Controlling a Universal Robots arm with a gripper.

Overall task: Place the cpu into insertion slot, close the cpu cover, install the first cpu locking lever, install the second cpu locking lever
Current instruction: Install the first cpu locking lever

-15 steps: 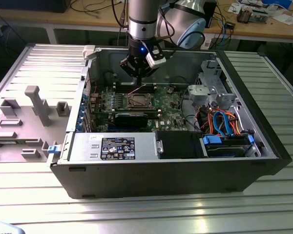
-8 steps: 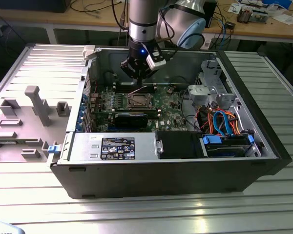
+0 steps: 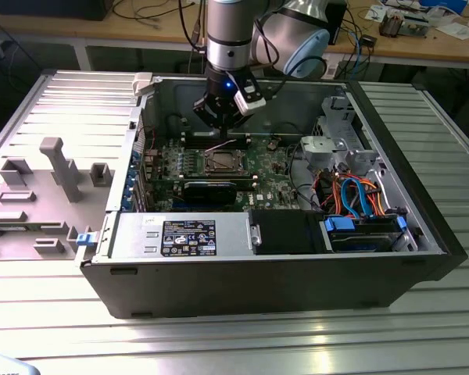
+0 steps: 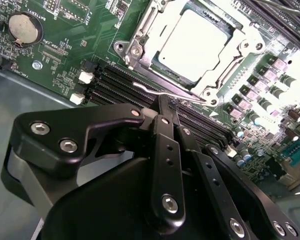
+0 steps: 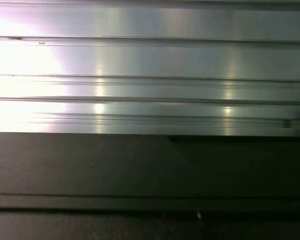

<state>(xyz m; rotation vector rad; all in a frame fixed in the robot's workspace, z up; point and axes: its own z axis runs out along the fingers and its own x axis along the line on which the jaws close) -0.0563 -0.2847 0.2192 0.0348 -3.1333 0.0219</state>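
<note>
My gripper is clenched empty just above a thin wire lever. The cpu lies flat in the insertion slot, under the closed cpu cover; the lever's long axis angles away from the socket edge.

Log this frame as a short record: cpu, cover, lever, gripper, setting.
cpu: seated in the slot
cover: down over the cpu, framing it
lever: thin wire lever angling out from one side of the slot, its end next to the fingertips
gripper: fingers together, just off the slot's edge at the lever
setting: open computer case on a ribbed metal table
</note>
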